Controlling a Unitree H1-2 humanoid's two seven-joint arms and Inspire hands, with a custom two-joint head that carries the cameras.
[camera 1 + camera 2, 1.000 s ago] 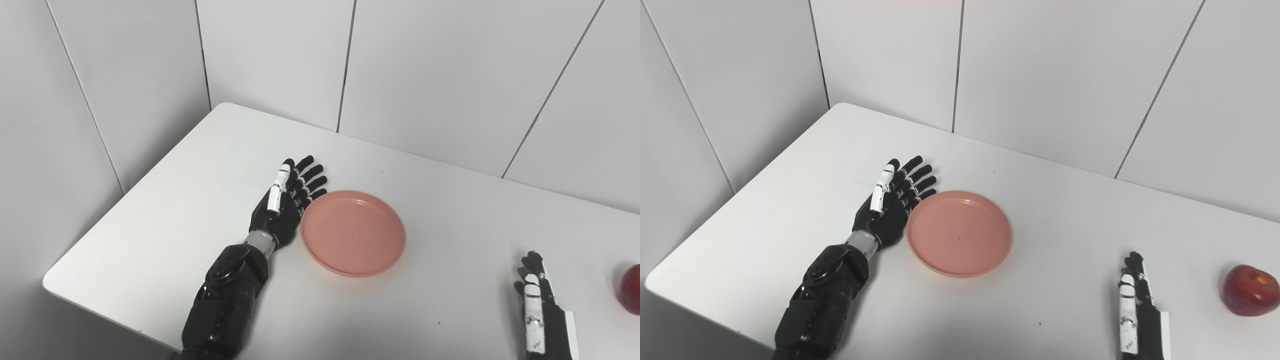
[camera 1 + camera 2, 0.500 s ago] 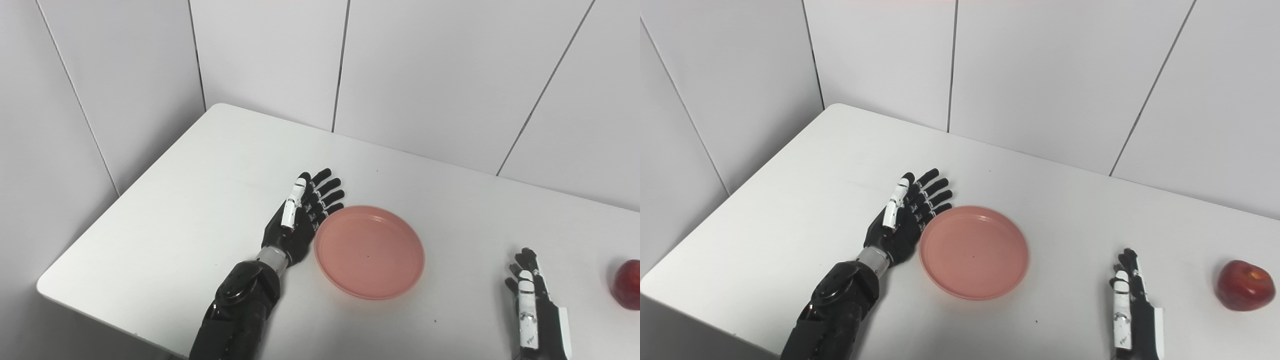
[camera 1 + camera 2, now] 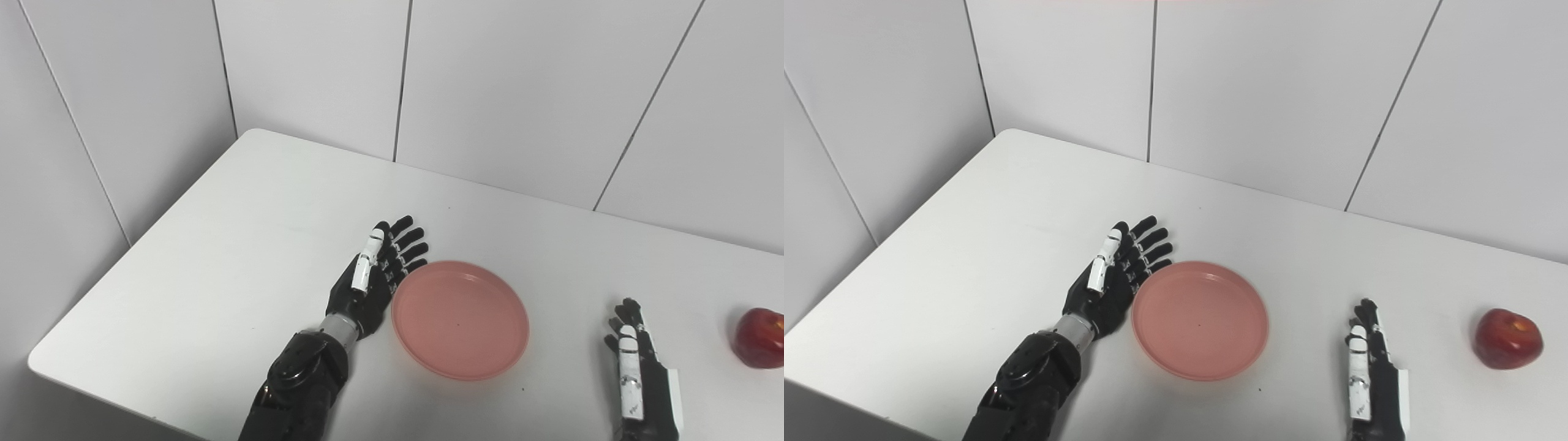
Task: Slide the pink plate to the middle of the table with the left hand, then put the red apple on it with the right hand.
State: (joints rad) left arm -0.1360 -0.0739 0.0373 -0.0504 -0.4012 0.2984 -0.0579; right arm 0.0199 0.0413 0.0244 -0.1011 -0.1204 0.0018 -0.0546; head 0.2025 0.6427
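- Plate point(image 3: 460, 318), mid-table nearer the front edge, looks light, stiff, slick; my left hand point(image 3: 373, 277), fingers spread, presses its left rim.
- Apple point(image 3: 1508, 338) waits by the right edge, round, firm; my right hand point(image 3: 1370, 361) lies open, empty.

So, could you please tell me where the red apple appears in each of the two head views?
Left eye view: red apple at the far right edge, partly cut off.
Right eye view: red apple whole, a little in from the right edge.
Shared landmark: the pink plate, left of the apple in both.

pink plate point(image 3: 1200, 320), red apple point(image 3: 1508, 338), white table point(image 3: 968, 257)
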